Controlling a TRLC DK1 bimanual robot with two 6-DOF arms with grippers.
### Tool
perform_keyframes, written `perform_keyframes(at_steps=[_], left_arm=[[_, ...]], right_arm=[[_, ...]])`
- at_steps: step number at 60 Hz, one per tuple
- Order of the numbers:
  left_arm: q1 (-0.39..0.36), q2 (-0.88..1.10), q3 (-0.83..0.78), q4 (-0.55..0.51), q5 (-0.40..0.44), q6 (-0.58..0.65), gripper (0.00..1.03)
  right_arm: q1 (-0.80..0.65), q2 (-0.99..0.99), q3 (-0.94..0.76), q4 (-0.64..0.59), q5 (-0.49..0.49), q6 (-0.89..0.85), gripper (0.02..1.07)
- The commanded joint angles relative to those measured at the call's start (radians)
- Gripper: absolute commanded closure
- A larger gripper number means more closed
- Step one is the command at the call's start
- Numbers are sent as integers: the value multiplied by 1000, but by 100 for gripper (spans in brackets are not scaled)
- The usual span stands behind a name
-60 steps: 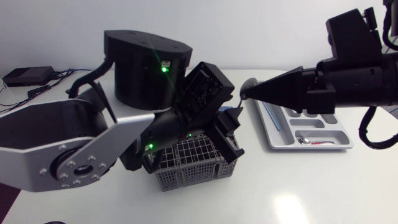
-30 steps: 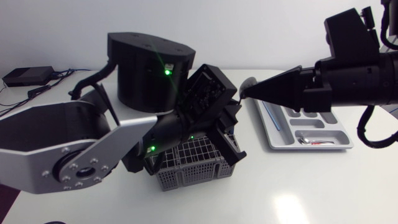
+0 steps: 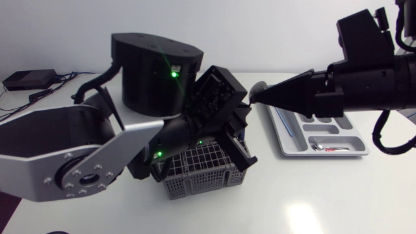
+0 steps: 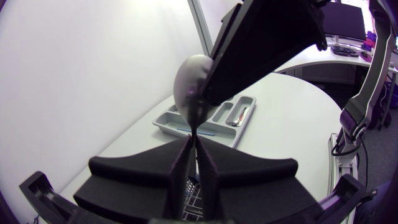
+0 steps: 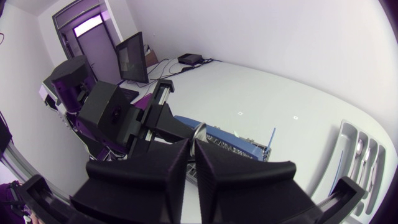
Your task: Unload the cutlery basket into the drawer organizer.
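Note:
A metal spoon (image 3: pixel 259 86) hangs above the table between my two grippers. My right gripper (image 3: pixel 255 96) is shut on its bowl (image 4: pixel 189 78). Just below, my left gripper (image 3: pixel 245 112) is shut on the thin handle, its fingertips (image 4: pixel 196 142) pressed together around it. From the right wrist, the gripper (image 5: pixel 191 146) shows almost no gap, with the spoon (image 5: pixel 200 129) just ahead of it. The grey cutlery basket (image 3: pixel 201 169) stands under my left arm. To the right lies the white drawer organizer (image 3: pixel 338 136), also visible beyond the spoon (image 4: pixel 211 118).
The organizer holds a blue-handled piece (image 3: pixel 284 120) in its long slot and a small utensil with red on it (image 3: pixel 325 148) in a front compartment. A black box with cables (image 3: pixel 29 79) sits at the table's far left back corner.
My left gripper's fingers have come together on the spoon's handle. The right gripper has stayed in place, still at the spoon's bowl.

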Motion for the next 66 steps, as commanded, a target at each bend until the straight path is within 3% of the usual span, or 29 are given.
perform_keyframes(at_steps=[1, 6, 15, 23, 32, 44, 50, 61, 66], left_arm=[[-2, 11, 13, 23, -7, -5, 94], [-2, 9, 13, 23, -8, -5, 95], [-2, 8, 13, 21, -8, -8, 96], [0, 6, 13, 21, -7, -8, 96], [0, 6, 13, 19, -8, -8, 96], [9, 5, 19, 16, -7, -17, 96], [30, 3, 36, 1, -5, -47, 96], [128, -1, 114, -83, 125, -171, 96], [185, 0, 149, -114, 207, -234, 96]], right_arm=[[10, 5, 16, -14, 10, 24, 78], [12, 3, 17, -14, 11, 24, 72], [18, 2, 17, -14, 22, 24, 71], [19, -3, 17, -14, 28, 24, 60], [19, -6, 12, -11, 33, 24, 59], [3, -36, 19, -11, 48, 18, 46], [-10, -66, 6, -13, 53, -2, 46], [4, -124, -61, 12, 108, -60, 46], [27, -148, -98, 37, 188, -105, 46]])
